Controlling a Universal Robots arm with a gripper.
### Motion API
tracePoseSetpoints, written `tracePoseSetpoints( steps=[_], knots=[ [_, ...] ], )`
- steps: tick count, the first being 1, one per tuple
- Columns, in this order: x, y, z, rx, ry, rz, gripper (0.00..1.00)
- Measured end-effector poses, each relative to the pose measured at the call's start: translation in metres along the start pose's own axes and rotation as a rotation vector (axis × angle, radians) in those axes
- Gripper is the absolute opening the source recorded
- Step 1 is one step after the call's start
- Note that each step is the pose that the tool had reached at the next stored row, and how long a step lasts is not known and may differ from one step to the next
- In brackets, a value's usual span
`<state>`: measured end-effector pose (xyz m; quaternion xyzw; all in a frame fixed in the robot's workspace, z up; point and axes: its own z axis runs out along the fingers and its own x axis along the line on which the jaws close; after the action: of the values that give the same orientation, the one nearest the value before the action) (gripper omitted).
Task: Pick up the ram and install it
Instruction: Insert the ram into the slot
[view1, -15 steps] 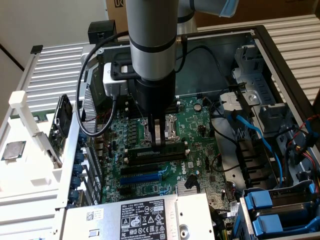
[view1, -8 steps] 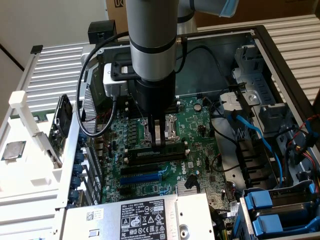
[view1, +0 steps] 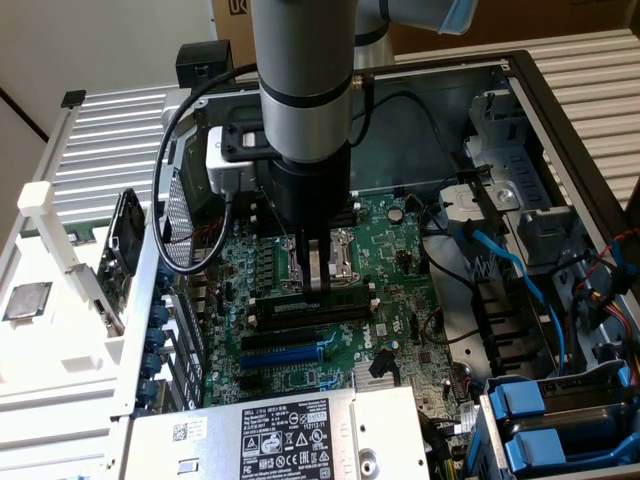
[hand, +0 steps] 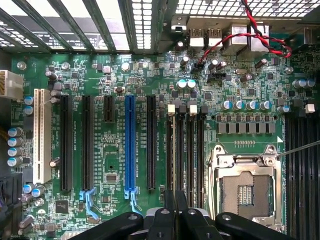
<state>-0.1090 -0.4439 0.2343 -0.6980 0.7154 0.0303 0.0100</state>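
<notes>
1. An open computer case (view1: 520, 95) lies on its side with the green motherboard (view1: 400, 265) facing up. A grey robot arm reaches straight down into it.
2. The gripper (view1: 316, 278) is low over the board, just beside the silver processor socket (view1: 342, 252). It is directly above the row of long black memory slots (view1: 300, 320).
3. The ram (view1: 292, 306) is a thin green stick standing on edge along the slot farthest from the socket, right under the fingertips. It looks set into that slot, but whether it is pushed fully home cannot be told.
4. The gripper's two fingers are drawn close together and appear clamped on the ram's upper edge, near its middle.
5. In the wrist view the gripper (hand: 174, 202) lines up with the memory slots (hand: 201, 155). These slots run lengthwise away from it, between the blue expansion slot (hand: 130, 145) and the processor socket (hand: 247, 185).
6. As a judgement, the step in hand is seating the stick.
7. It goes well if the stick is kept upright and parallel to the slot. The push should be straight down and even along its length, with the notch meeting the slot's key.
8. A tilted push could jam one end or strain the board.
</notes>
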Motion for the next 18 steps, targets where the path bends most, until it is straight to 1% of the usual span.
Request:
tracePoseSetpoints(
  steps=[18],
  knots=[
    [0.0014, 0.0, 0.0004, 0.0001, -0.0022, 0.0, 0.12]
  ],
)
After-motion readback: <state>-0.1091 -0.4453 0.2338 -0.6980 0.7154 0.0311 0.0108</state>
